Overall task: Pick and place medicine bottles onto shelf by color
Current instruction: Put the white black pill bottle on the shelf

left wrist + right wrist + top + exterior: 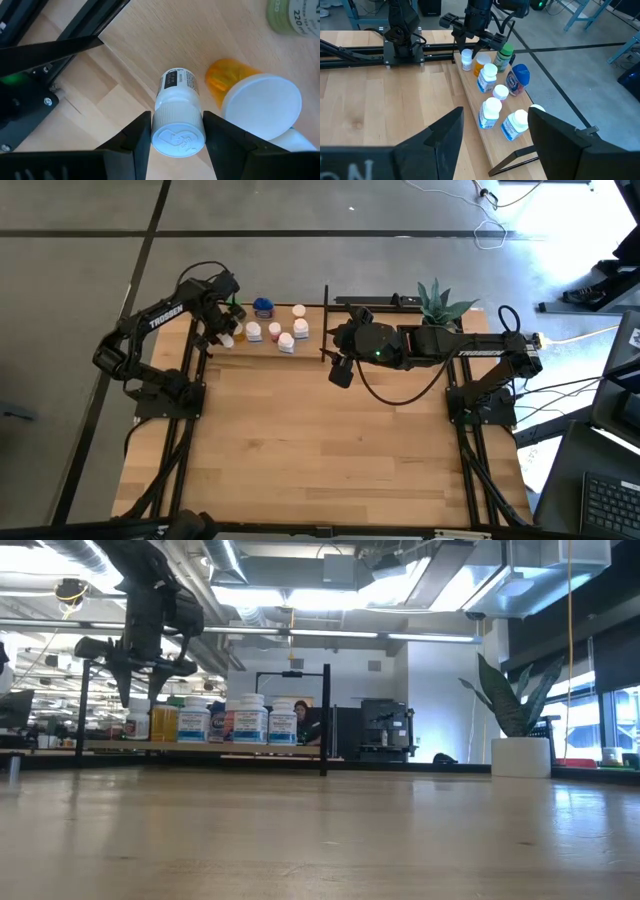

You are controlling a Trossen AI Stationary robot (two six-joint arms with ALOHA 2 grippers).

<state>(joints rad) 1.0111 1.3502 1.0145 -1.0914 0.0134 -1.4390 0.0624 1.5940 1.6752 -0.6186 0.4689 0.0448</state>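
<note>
My left hand [177, 131] grips a white-capped bottle [177, 120] upright on the shelf [470, 92]. My wrist view shows its cap. My right hand [492, 135] hangs open.

White-capped white bottle [178, 120], orange bottle [222, 80], green bottle [504, 56], blue bottle [518, 78], pale wood shelf [472, 97]

Seen from above, you have a potted plant [440, 304] at one o'clock from the middle of the wooden counter [320, 450], at its far edge. A white cable [490, 230] lies on the grey floor [70, 270] farther out. A laptop [612, 502] sits at four o'clock.
</note>
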